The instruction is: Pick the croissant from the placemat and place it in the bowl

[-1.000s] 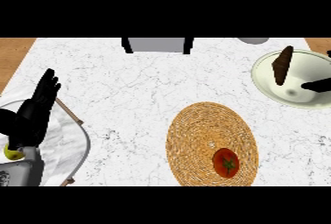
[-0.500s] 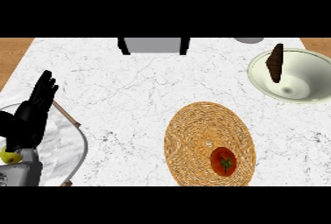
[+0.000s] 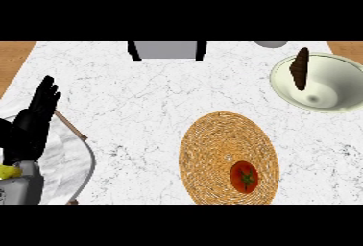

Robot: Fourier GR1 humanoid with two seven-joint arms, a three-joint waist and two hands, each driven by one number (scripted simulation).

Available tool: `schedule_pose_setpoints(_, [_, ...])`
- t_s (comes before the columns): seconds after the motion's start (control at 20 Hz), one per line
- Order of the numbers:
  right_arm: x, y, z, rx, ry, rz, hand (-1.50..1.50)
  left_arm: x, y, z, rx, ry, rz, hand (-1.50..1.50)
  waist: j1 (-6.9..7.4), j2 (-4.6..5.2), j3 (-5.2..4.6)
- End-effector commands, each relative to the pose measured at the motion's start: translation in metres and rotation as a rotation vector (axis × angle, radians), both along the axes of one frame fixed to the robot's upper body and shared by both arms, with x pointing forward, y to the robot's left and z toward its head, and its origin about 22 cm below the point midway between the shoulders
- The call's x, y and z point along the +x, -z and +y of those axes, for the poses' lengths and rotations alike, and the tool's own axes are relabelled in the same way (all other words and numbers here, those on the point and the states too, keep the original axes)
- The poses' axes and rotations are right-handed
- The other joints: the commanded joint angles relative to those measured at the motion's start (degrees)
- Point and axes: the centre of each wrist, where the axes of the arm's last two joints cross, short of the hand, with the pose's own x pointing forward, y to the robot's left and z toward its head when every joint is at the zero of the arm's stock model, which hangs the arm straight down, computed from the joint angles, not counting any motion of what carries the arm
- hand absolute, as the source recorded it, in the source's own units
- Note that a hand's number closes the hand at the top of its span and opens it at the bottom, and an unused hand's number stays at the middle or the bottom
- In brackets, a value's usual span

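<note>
Leaning against the pale ceramic bowl's [image 3: 333,96] rim, the dark brown croissant [image 3: 300,68] looks light, flaky and crushable, best held mid-body. The left robot hand [image 3: 34,126] rests open and empty.

A wide stretch of bare bench [image 3: 156,96] is lying open between the left robot hand [image 3: 32,127], resting at the left edge, and the bowl [image 3: 333,103] at far right. The placemat [image 3: 220,144] with its tomato [image 3: 244,177] is taking up the lower middle. A grey box [image 3: 166,49] is blocking the far edge.
</note>
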Motion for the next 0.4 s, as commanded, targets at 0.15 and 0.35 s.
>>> schedule_pose_setpoints(0.15, [-0.069, 0.003, -0.037, 0.059, -0.037, -0.088, -1.50, -0.008, 0.012, -0.006, -0.003, 0.029, -0.008, 0.00, 0.51, 0.10, 0.06])
schedule_pose_setpoints(0.35, [-0.077, -0.005, -0.042, 0.056, -0.088, -0.136, -1.50, -0.006, -0.003, -0.005, 0.011, 0.008, 0.013, 0.00, 0.22, -0.13, -0.04])
